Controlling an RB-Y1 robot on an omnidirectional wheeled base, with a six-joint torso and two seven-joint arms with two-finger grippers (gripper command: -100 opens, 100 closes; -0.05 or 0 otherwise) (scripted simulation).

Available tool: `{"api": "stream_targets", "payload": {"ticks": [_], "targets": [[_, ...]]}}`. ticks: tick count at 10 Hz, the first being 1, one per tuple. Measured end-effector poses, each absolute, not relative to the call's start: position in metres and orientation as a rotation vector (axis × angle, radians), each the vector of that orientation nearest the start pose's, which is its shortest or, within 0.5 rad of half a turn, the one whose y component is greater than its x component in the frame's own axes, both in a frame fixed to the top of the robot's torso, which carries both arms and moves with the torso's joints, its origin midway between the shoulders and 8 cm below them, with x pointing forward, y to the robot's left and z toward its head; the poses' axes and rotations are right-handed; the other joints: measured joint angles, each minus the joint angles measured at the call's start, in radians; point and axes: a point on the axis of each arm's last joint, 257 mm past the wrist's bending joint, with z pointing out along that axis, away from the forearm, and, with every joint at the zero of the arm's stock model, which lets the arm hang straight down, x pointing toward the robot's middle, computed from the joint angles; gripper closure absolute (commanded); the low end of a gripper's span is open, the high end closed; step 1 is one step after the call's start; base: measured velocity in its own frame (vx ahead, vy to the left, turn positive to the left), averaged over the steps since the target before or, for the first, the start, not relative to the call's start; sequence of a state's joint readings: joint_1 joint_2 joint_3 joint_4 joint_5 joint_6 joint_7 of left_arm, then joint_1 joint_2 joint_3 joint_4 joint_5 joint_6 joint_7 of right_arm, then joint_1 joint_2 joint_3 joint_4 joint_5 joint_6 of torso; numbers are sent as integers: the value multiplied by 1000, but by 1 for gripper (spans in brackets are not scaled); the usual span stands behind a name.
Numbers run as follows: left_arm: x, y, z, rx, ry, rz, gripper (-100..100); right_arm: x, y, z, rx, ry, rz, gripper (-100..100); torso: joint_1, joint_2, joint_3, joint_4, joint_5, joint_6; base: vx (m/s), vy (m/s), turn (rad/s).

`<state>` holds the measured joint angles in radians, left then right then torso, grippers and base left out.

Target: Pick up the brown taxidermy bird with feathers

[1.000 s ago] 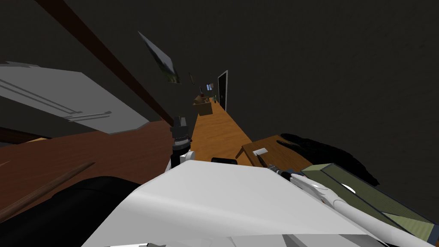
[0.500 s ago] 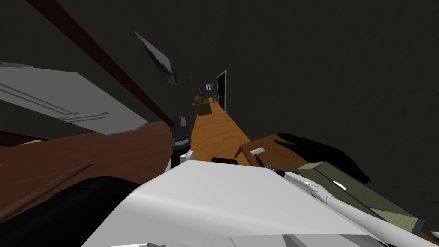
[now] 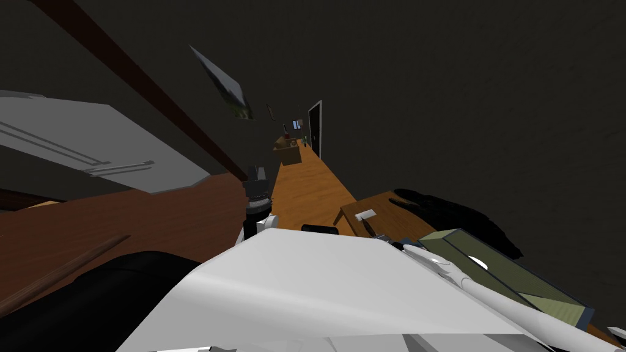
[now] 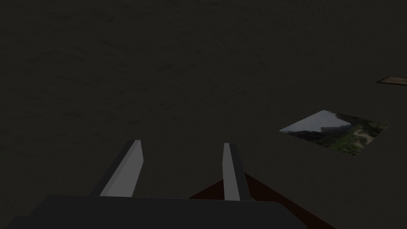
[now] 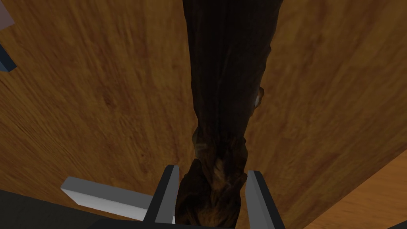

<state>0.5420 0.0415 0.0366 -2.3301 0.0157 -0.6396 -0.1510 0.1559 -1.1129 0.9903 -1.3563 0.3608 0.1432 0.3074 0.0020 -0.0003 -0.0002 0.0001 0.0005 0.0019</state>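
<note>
Right tool [image 5: 212,171]: narrowed on the bird, both blades against its sides.
Bird [image 5: 226,79]: dark brown, feathered, stretching straight away from the tool, at my 2 o'clock.
Worktop [image 5: 99,99]: wood, beneath the bird.
Left tool [image 4: 183,143]: wide, holding nothing, at my 11 o'clock.

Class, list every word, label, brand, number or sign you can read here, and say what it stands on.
None can be read. The landscape picture, the white card on the wooden table, the olive box and the brown bird in the right claw carry no lettering.
</note>
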Motion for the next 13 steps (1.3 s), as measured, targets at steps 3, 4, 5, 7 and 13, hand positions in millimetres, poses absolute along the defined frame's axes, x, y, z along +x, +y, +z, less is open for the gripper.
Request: {"api": "stream_targets", "payload": {"ticks": [3, 4, 5, 7, 13], "targets": [[304, 283, 59, -456, 561, -1155, 0, 194, -448, -535, -500, 2655, -111, 0, 1, 0, 0, 0, 0, 0, 0, 0, 0], [304, 283, 59, -456, 561, -1155, 0, 194, -448, -535, -500, 2655, -111, 100, 1, 0, 0, 0, 0, 0, -3, 49, 34], [304, 283, 59, -456, 561, -1155, 0, 194, -454, -535, -498, 2656, -114, 100, 2, 0, 0, 0, 0, 0, -5, 113, 54], [304, 283, 59, -456, 561, -1155, 0, 193, -471, -532, -493, 2655, -122, 100, 3, -2, -1, 0, 0, -1, -2, 75, 22], [304, 283, 59, -456, 561, -1155, 0, 182, -520, -526, -471, 2660, -138, 100, 4, -2, -1, 0, 1, 0, 1, 73, 29]]}}
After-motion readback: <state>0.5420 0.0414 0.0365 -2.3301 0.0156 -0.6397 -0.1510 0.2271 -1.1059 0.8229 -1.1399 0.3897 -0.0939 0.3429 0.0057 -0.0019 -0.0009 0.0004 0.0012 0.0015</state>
